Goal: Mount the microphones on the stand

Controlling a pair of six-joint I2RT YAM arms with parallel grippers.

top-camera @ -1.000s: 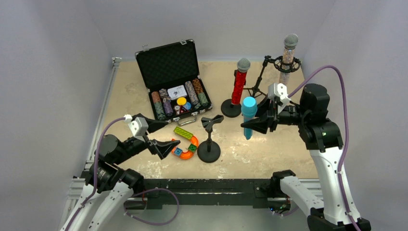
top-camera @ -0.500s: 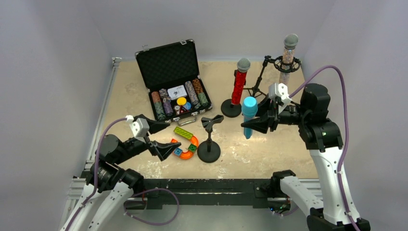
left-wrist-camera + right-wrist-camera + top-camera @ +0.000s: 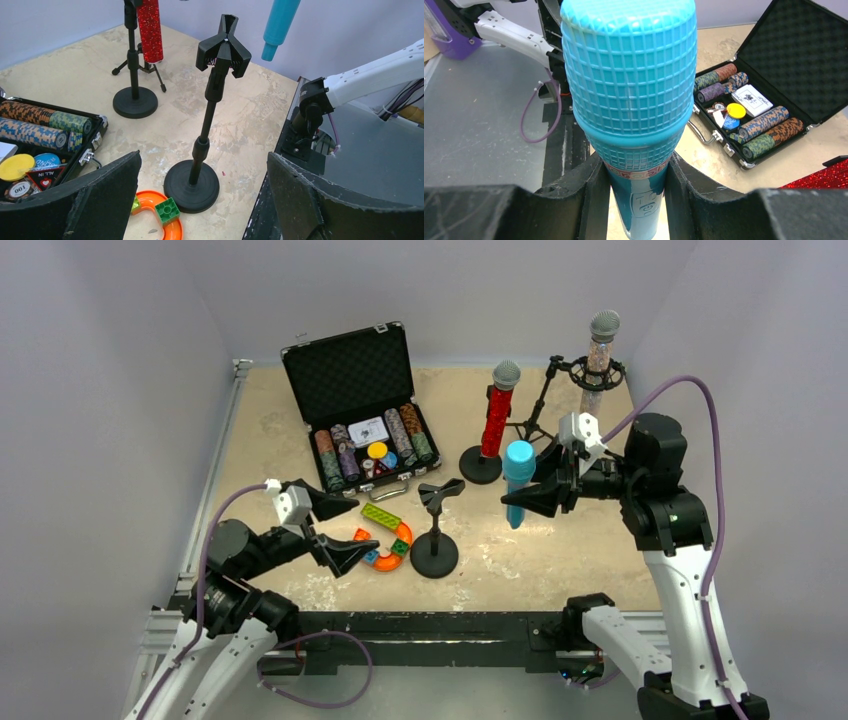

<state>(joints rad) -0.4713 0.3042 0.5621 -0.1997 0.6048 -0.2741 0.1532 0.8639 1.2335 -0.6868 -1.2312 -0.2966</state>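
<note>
right claw [image 3: 512,502] clamping light-blue microphone [image 3: 518,465] upright, left claw [image 3: 366,528] agape

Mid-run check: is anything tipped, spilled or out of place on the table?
Nothing is tipped or spilled. The red mic and silver mic stand upright, and the right gripper holds the blue mic upright. One oddity: an orange toy lies close beside the empty stand, crowding its base.

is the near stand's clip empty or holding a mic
Empty. The near stand's clip is bare; the light-blue microphone is held upright in the right tool, apart from it.
</note>
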